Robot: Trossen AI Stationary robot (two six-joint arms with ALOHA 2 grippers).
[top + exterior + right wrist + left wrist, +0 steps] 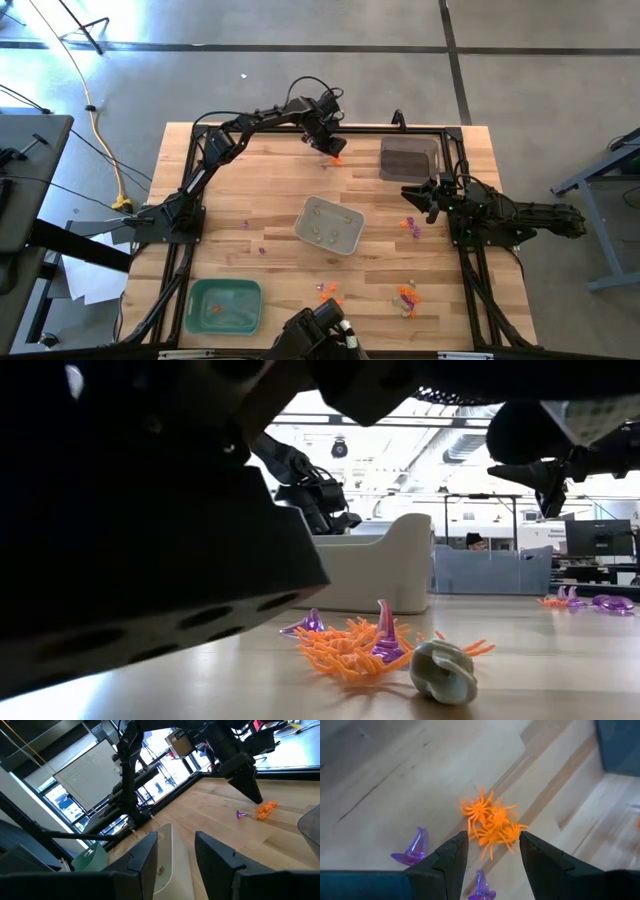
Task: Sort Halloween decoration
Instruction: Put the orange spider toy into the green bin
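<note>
A cluster of orange spider trinkets (pixel 492 826) lies on the wooden table near its far edge, also visible in the high view (pixel 337 157). Two purple hat trinkets (pixel 412 851) rest beside it. My left gripper (pixel 492 845) hovers open just above the cluster, pointing steeply down, a finger on either side and touching nothing. At the table's right side my right gripper (pixel 412 196) waits level and open (pixel 175 847), holding nothing. More orange, purple and whitish trinkets (pixel 375 650) lie near the front edge.
A pale tray (pixel 330 225) with a few trinkets stands mid-table, a dark tray (pixel 408 158) at the far right and a green tray (pixel 225 305) at the near left. Loose purple and orange trinkets (pixel 410 226) lie scattered right of centre.
</note>
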